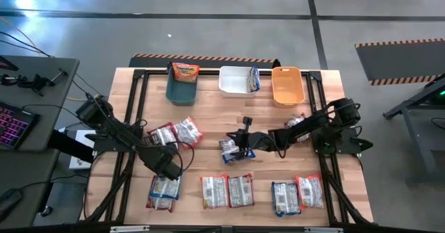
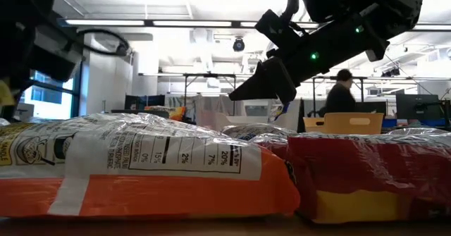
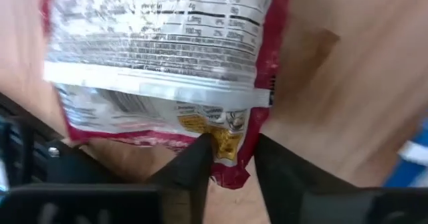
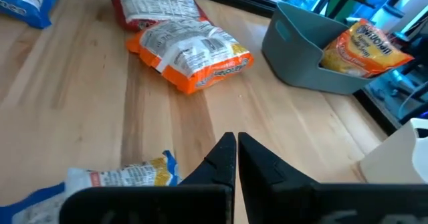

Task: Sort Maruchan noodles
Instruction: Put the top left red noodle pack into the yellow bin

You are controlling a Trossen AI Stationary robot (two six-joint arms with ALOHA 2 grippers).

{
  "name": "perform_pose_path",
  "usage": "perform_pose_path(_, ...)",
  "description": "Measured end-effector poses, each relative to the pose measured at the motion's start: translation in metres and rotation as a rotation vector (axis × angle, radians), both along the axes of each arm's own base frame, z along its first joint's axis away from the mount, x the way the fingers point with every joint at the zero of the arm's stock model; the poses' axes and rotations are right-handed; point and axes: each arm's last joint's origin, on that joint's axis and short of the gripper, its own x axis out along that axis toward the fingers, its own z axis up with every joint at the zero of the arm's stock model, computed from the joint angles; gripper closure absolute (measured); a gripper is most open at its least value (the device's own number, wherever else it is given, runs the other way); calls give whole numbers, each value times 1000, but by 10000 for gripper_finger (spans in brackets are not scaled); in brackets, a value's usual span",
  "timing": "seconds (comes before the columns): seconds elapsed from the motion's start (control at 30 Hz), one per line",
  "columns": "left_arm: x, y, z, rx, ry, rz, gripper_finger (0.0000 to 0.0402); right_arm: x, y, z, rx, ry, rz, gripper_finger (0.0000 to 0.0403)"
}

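Note:
A noodle packet (image 3: 167,57) with a red edge lies back up on the table's left part, and my left gripper (image 3: 234,160) comes down on its corner. More Maruchan noodles lie around that gripper (image 1: 172,167): an orange one (image 1: 188,131) on its far side, two (image 1: 163,191) on its near side. At mid-table my right gripper (image 1: 236,141) is shut and empty, raised above a blue packet (image 4: 114,177). My left gripper has the packet's yellow-printed corner (image 3: 227,147) between its two fingers, one finger (image 3: 197,160) on each side of it. The fingers come steeply from above. The packet lies flat on the wood, back up.
At the far edge stand a teal bin (image 1: 179,88) holding an orange packet, a white bin (image 1: 231,81) holding a blue one, and an orange bin (image 1: 287,87). Several more packets (image 1: 228,191) lie in a row along the near edge. A person (image 2: 342,95) is behind the table.

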Motion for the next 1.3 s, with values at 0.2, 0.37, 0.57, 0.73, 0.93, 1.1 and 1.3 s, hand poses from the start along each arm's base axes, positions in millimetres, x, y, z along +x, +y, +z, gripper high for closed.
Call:
perform_pose_path(0.2, 4, 0, 39, 47, 2, -59, 391, 0, -5, 6, -44, -2, -9, 403)
perform_pose_path(0.37, 3, 9, 77, 59, -105, -54, 399, -2, -16, 22, -44, -29, 18, 403)
perform_pose_path(0.57, -6, 34, 120, 63, -436, -5, 401, -6, -38, 40, -1, -34, 104, 403)
perform_pose_path(0.73, -14, 55, 150, 69, -707, 5, 401, -6, -62, 41, 48, -28, 125, 403)
perform_pose_path(0.93, -17, 74, 176, 95, -924, -54, 401, -4, -75, 43, 132, -85, 231, 403)
perform_pose_path(1.1, -11, 88, 190, 93, -1034, -89, 401, -3, -80, 48, 144, -142, 142, 396)
perform_pose_path(1.3, 9, 109, 202, 50, -1149, -150, 401, -3, -86, 51, 128, -175, 81, 321)
